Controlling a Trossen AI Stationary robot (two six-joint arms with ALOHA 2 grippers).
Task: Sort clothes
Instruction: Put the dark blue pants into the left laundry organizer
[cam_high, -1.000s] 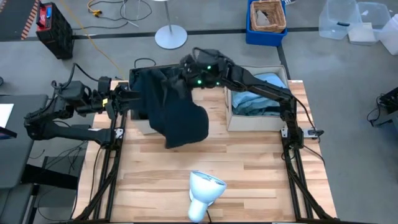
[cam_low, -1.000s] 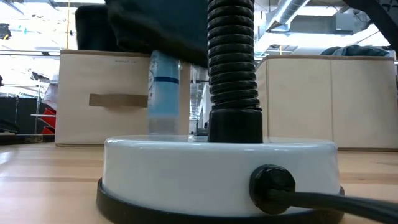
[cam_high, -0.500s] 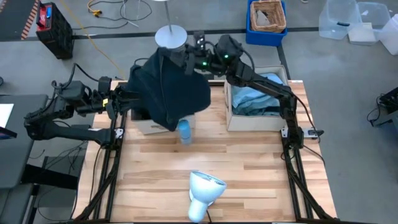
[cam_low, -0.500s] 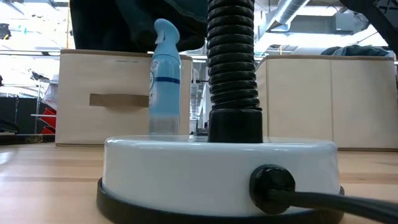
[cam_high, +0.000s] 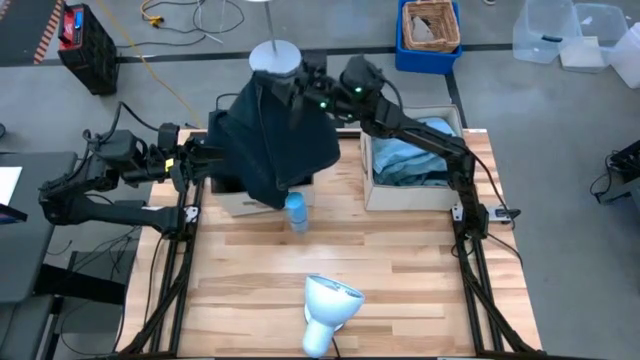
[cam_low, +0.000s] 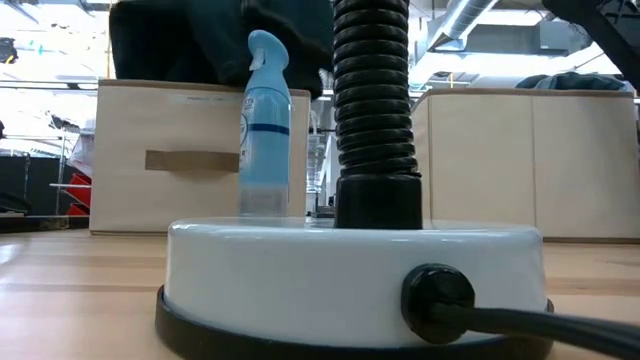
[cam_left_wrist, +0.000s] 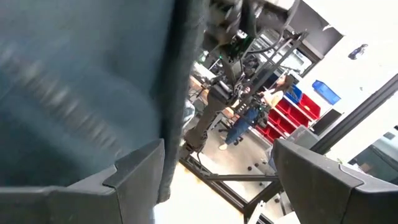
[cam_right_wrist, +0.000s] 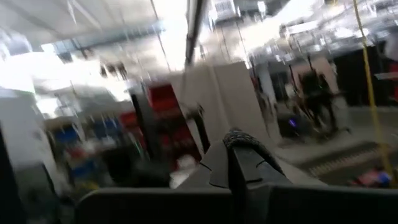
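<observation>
The dark teal-black garment (cam_high: 270, 150) hung in a tall drape above the left beige box (cam_high: 232, 203), its top bunched at my right gripper (cam_high: 297, 88), its lower hem brushing the box's near rim beside the small blue spray bottle (cam_high: 296, 211). In the low view the cloth (cam_low: 215, 40) sat along the top of that box (cam_low: 170, 155), behind the bottle (cam_low: 264, 130). My right gripper appeared clamped on the garment's upper fold, high over the far edge of the table; its wrist view showed the fingers closed together with a dark fold between them. My left gripper (cam_left_wrist: 211, 180) waited at the table's left side, just beside the box, fingers spread wide and empty, the fabric (cam_left_wrist: 81, 81) hanging right in front of it.

The right box (cam_high: 412, 195) already carried turquoise clothes (cam_high: 405, 160).

As I judged it, the step was lowering this garment into the left box. To do it well, I wanted to centre the drape over the opening, descend so the hem folded inside rather than over the near wall, and keep the trailing edge off the bottle. The lamp (cam_high: 328, 308) was well apart, near me.
</observation>
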